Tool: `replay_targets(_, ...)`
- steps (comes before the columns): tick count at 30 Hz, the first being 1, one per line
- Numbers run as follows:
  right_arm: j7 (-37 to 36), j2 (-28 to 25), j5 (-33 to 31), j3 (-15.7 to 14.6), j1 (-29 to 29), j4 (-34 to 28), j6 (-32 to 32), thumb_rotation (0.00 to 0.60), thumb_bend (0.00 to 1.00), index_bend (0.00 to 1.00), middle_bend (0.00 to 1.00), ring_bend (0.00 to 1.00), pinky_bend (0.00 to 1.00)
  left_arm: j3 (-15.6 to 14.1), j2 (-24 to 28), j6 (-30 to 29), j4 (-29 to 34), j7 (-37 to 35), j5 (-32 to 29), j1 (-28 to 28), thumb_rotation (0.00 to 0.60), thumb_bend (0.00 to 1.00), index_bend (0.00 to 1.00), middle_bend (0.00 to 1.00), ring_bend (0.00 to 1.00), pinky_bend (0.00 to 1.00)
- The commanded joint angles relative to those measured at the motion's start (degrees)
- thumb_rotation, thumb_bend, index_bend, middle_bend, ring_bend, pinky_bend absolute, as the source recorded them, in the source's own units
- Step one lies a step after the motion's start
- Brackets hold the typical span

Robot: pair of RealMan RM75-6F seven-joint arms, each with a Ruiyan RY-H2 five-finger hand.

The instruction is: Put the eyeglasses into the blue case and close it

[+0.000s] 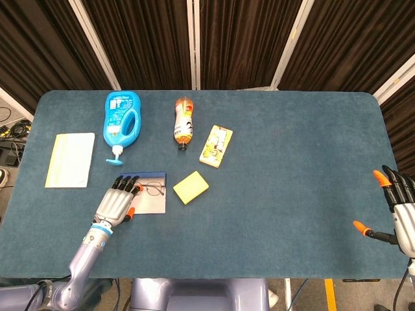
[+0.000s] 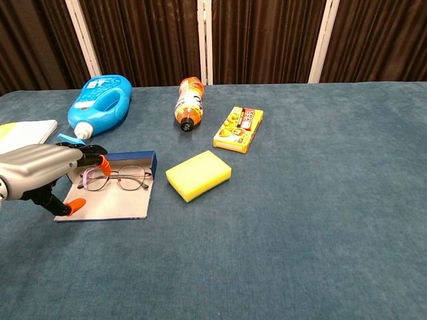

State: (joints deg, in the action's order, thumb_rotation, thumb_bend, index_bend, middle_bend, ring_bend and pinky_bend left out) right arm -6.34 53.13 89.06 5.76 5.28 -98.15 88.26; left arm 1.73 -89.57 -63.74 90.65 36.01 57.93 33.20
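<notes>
The blue case lies open and flat, its grey inside up and its blue wall at the back. The thin-framed eyeglasses rest on that lining, lenses side by side; in the head view the eyeglasses lie across the back part of the case. My left hand hovers at the case's left edge with its fingers apart and nothing in it; the thumb tip is near the front-left corner. In the head view this left hand covers the case's left part. My right hand stays open by the table's right edge.
A yellow sponge lies just right of the case. Behind are a blue detergent bottle, an orange bottle on its side and a yellow snack box. A pale yellow pad lies at far left.
</notes>
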Motion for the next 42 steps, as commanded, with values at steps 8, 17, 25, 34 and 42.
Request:
replay_targets(8,0.0,0.0,0.0,0.0,0.0,0.0,0.0,0.600,0.00,0.00,0.00,0.00,0.00,0.3,-4.1,0.5,-5.3,-0.9,0.4,-0.2,0.600,0.50,0.20,0.00,0.00,0.00)
replay_targets(17,0.2,0.1,0.0,0.0,0.0,0.0,0.0,0.600,0.00,0.00,0.00,0.00,0.00,1.3,-5.8,0.7,-8.1,-1.4,0.9,-0.1,0.600,0.51,0.20,0.00,0.00,0.00)
replay_targets(25,0.1,0.0,-0.2,0.0,0.0,0.1,-0.1,0.600,0.00,0.00,0.00,0.00,0.00,3.1,-6.7,1.6,-10.8,-1.7,0.0,0.7,0.600,0.52,0.20,0.00,0.00,0.00)
replay_targets(34,0.4,0.2,-0.4,0.0,0.1,0.1,-0.4,0.600,0.00,0.00,0.00,0.00,0.00,4.1,-7.4,1.1,-12.9,-2.0,0.2,0.8,0.600,0.52,0.20,0.00,0.00,0.00)
replay_targets(42,0.3,0.2,-0.4,0.0,0.1,0.1,-0.4,0.600,0.00,0.00,0.00,0.00,0.00,4.9,-7.8,3.1,-15.1,-2.9,-0.4,1.4,0.600,0.52,0.20,0.00,0.00,0.00)
